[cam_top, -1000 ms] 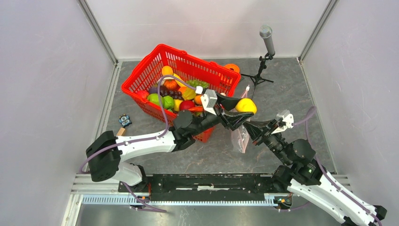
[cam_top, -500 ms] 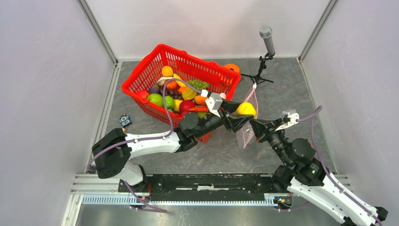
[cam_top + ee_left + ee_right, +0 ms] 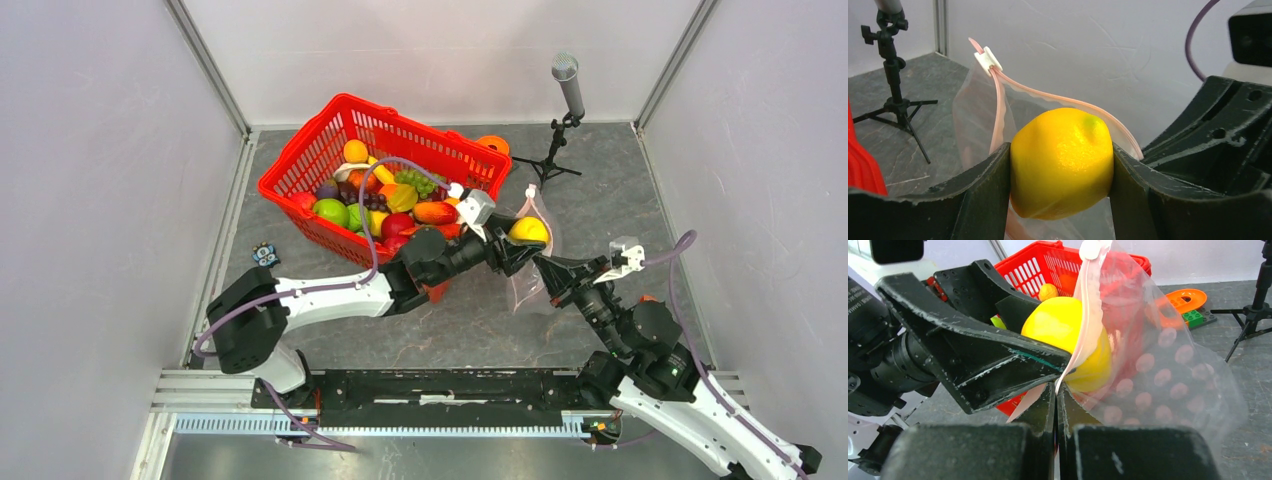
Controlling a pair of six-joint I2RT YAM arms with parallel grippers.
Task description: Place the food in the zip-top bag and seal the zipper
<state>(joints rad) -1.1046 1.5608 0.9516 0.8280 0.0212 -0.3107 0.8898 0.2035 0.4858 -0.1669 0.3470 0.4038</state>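
Note:
My left gripper (image 3: 522, 240) is shut on a yellow toy lemon (image 3: 528, 231), which fills the gap between its jaws in the left wrist view (image 3: 1062, 162). The lemon sits at the open mouth of the clear zip-top bag (image 3: 528, 285), partly between its two pink zipper strips (image 3: 998, 107). My right gripper (image 3: 552, 272) is shut on the bag's zipper edge (image 3: 1087, 335) and holds the bag up off the table. The lemon (image 3: 1068, 340) shows partly behind that strip, and the bag (image 3: 1168, 380) hangs to the right. A white slider (image 3: 987, 59) sits at the zipper's far end.
A red mesh basket (image 3: 300, 160) with several toy fruits and vegetables (image 3: 395, 200) stands at the back left. A microphone on a tripod (image 3: 568, 85) stands at the back right. A flat orange e-shaped object (image 3: 1185, 299) lies behind the basket. A small dark block (image 3: 264, 254) lies at the left.
My left gripper has lowered the lemon at the bag's mouth. My right gripper has shifted right, and the bag's mouth has spread.

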